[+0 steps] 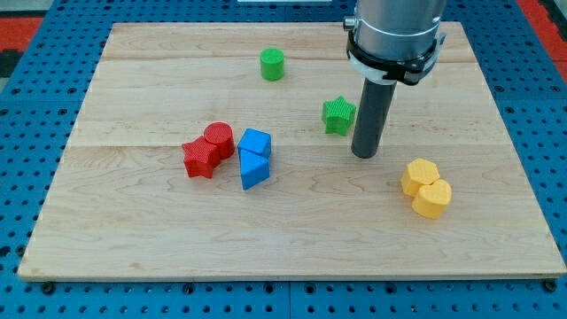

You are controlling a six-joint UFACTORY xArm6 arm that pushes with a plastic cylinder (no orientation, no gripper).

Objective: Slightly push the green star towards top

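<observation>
1. Camera view, the rod: my tip point(364, 155) rests on the wooden board point(133, 239), right of the board's middle and nearer its right edge than its left. This arm has no fingers to spread or press together; it ends in one straight dark rod that holds nothing.
2. Contact: my tip stands just beside the green star point(337, 115), to the star's right and slightly towards the view's bottom. A thin gap seems to lie between them, though I cannot tell for certain whether they touch.
3. The task's block: the green star lies in the board's upper half, right of centre, well apart from every edge.
4. Green blocks, two: the star and a green cylinder point(272, 64), which stands near the board's top edge, up and to the left of the star.
5. Red blocks, two: a red cylinder point(219, 138) and a red star point(200, 159), touching each other, left of the board's centre.
6. Blue blocks, two: a blue cube point(255, 143) and a blue triangular block point(253, 169), stacked close in the view, touching, just beside the red pair on its right.
7. Yellow blocks, two: a yellow hexagonal block point(419, 175) and a yellow rounded block point(433, 198), touching, towards the board's bottom right corner, down and right of my tip.
</observation>
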